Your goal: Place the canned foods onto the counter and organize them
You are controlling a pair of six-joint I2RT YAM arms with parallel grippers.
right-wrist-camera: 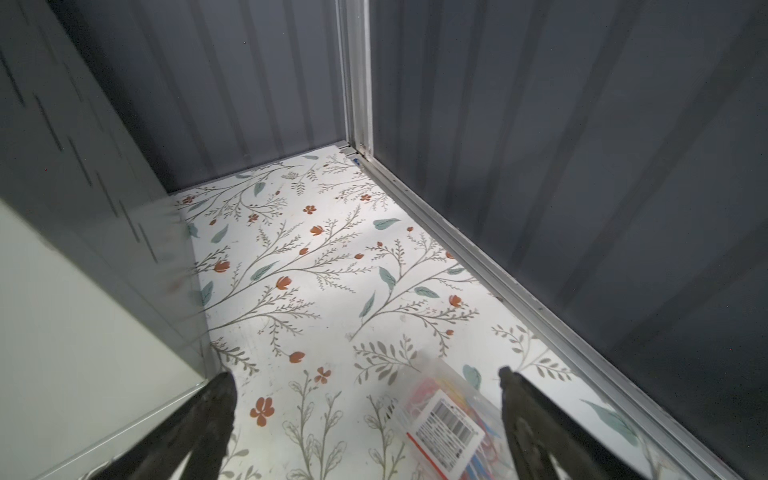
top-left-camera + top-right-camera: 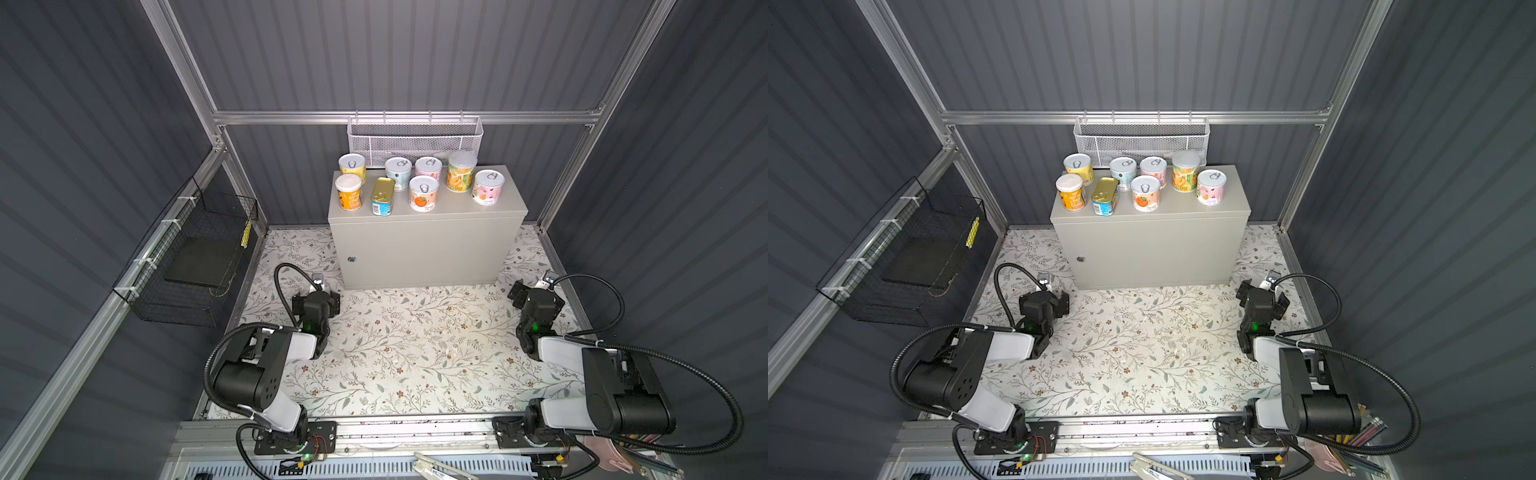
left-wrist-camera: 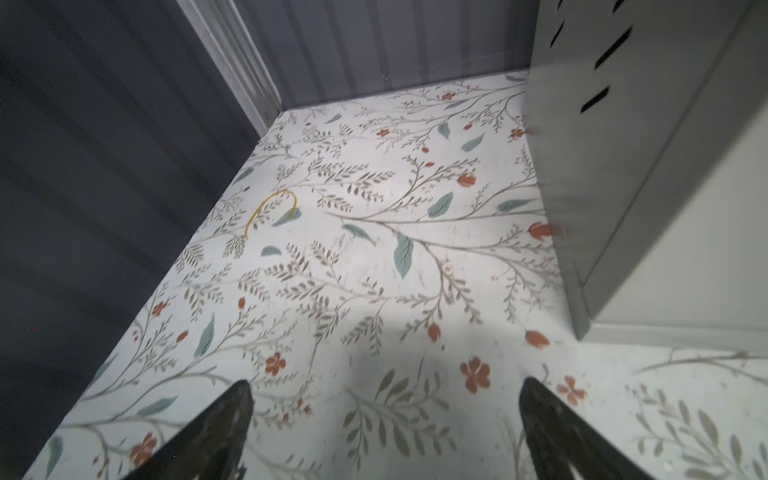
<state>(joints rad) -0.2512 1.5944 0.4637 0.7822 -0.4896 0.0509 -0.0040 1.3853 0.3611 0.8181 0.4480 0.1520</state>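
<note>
Tins of food [image 2: 423, 193], eight colourful ones, are standing on the light-grey metal cabinet worktop [image 2: 457, 211]. Left tool [image 3: 386, 385] and right tool [image 1: 365, 373] are hanging open, empty; placing looks finished, only row-straightening remaining.

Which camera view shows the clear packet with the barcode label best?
The right wrist view: the clear packet lies on the floral floor by the open right pincer, its barcode plain. In both top views it does not show, probably hidden under the right arm; the left wrist view misses it.

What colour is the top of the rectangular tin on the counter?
Gold; the rectangular tin shows best in a top view.
</note>
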